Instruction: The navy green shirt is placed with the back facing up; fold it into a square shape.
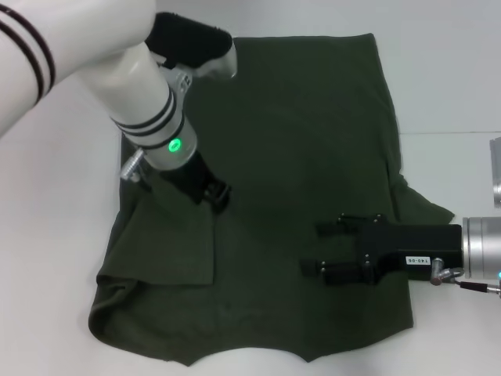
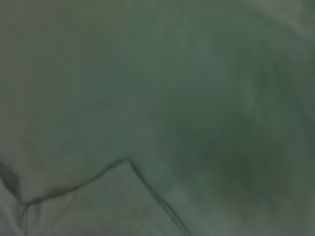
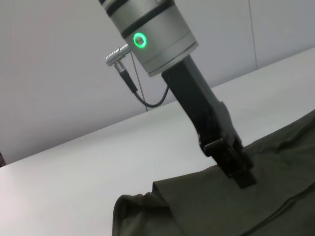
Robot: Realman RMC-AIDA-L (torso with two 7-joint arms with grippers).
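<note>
- Clearly soft and light, the shirt (image 1: 297, 157) lies spread over the white tabletop (image 1: 63, 235), its left side already folded inward.
- Left gripper (image 1: 218, 196) presses down on the fold's edge; whether it is parted or closed, I cannot tell.
- Right gripper (image 1: 322, 247) hovers low over the near right part, fingers apart.
- Limp cloth sags and creases, so I judge edges and corners the best holds.

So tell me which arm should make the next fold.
Probably the left: its tool is down on the navy green shirt at the folded flap's edge, while the right tool hovers open above the middle.
</note>
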